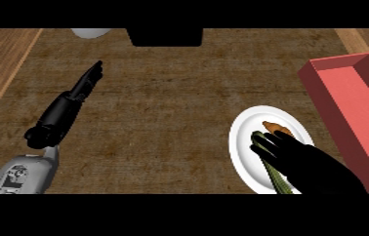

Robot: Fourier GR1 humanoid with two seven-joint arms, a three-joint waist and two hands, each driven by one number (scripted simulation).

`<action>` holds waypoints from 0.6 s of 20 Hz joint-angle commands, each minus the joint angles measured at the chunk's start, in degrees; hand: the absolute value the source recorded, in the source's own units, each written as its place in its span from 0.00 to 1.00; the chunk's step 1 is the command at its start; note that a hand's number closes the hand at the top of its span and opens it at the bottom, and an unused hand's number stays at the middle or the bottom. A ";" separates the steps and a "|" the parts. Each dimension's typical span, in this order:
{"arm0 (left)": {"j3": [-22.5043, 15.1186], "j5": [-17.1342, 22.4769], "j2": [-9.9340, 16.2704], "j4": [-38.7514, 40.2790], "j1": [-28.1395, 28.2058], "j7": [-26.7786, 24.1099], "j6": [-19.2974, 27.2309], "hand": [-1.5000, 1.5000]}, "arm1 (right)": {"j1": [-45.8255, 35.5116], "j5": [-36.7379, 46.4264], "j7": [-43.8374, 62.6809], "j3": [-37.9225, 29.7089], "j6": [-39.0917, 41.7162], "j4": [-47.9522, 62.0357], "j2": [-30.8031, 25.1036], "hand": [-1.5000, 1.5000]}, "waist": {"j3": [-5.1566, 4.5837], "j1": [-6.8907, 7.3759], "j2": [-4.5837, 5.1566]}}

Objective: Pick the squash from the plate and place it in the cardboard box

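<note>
Pick-up step in hand. My right hand (306,164) lies over the white plate (245,132) at near right, fingers extended across the squash (276,128), not clasping it. Left hand (85,84) rests open, far left. Next: close on squash, carry right into red box (338,91).

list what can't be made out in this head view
- Squash: mostly hidden under the right hand; grip unclear.
- White plate: lower right covered by that hand.
- Red box: cut off at the right edge.
- Pale object and dark block: cut at the top.
</note>
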 commanded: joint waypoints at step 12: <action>3.43 -4.39 -4.10 -0.90 -2.13 3.28 -2.85 0.50 | -2.77 9.83 -7.07 -0.97 -2.05 11.85 6.79 0.00 | 0.00 -0.01 0.02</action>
